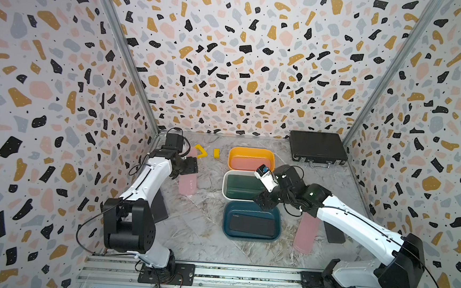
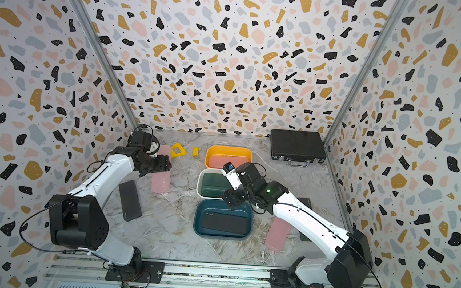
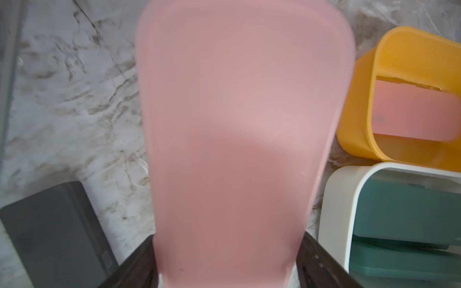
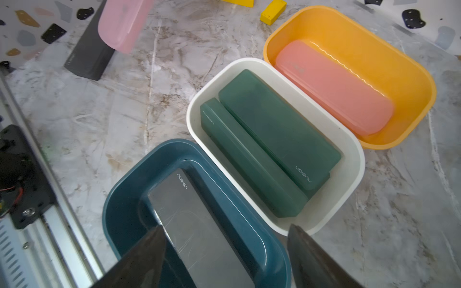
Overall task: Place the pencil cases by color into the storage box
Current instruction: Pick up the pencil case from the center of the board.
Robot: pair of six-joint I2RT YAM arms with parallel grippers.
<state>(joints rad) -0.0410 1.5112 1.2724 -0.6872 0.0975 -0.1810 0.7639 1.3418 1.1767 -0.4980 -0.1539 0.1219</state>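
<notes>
Left gripper: the left gripper [image 1: 187, 167] is clamping down on the middle of a matte pink flat pencil case [image 3: 237, 124], with a dark finger [image 3: 134, 269] pressing on each long edge.
Held case: it is sticking out on both sides of the jaws over the grey marble tabletop [image 3: 74, 99]. In the right wrist view it is looking raised off the surface.
Right gripper: the right gripper [image 4: 225, 228] is hanging with its jaws spread wide and gripping nothing.
Under the right jaws: a black flat pencil case [image 4: 199, 224] is lying in the dark blue plastic tub [image 4: 119, 187], right below the gap and well clear of both fingers.
White plastic tub [image 4: 349, 149]: it is sitting beside the blue one and carrying two dark green flat pencil cases [image 4: 279, 124], one leaning on the other.
Orange plastic tub [image 4: 349, 25]: it is holding one pink pencil case laid flat [image 4: 334, 89].
Loose on the table: a charcoal pencil case [image 2: 130, 200] is lying beside the left arm. Another pink pencil case [image 1: 306, 233] is lying by the right arm, and a dark pencil case [image 1: 334, 232] next to it is partly hidden.
Back of the table: a large black briefcase [image 1: 318, 146] is sitting in the corner, and two small yellow plastic pieces [image 1: 200, 151] are lying near the orange tub.
</notes>
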